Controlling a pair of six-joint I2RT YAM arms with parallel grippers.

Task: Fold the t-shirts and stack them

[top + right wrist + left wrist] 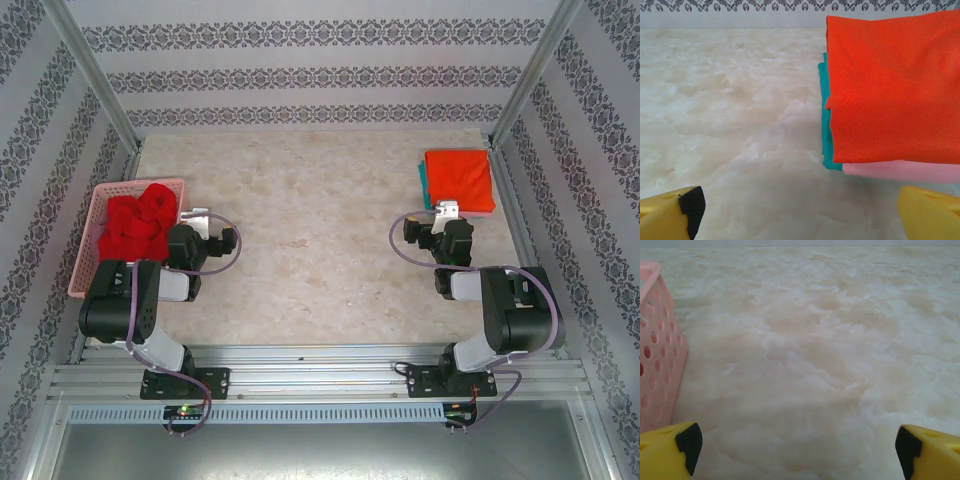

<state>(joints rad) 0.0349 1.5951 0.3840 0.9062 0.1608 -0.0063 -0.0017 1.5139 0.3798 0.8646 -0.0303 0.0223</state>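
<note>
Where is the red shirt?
In the top view, the red t-shirt lies crumpled in the pink basket on the left, beside the left gripper.

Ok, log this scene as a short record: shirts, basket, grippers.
red shirt: crumpled in basket, left side of table
stack: far right of table; orange shirt on top, teal shirt under it, mauve shirt at bottom
left gripper: open, empty, beside basket
right gripper: open, empty, just short of stack
left to do: red shirt not yet folded or stacked
</note>
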